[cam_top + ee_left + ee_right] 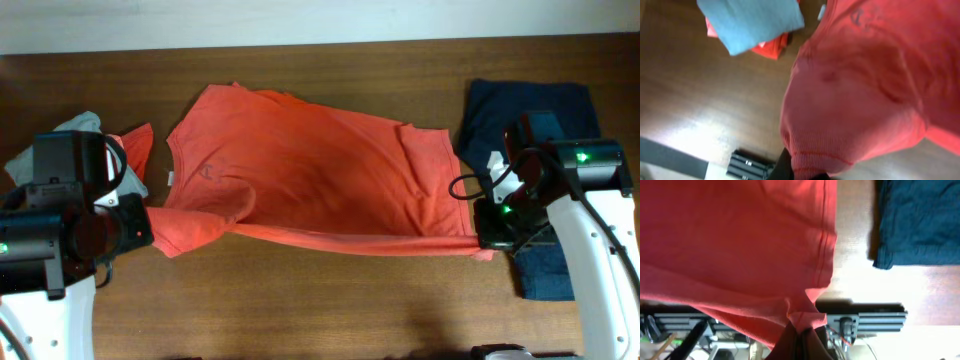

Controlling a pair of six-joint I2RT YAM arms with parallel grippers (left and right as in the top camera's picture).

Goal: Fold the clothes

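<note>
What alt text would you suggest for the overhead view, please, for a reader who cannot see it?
A red-orange cotton T-shirt lies spread on a brown wooden table, its near edge pinched by the left gripper and right gripper. A dark navy garment lies at the right.
</note>
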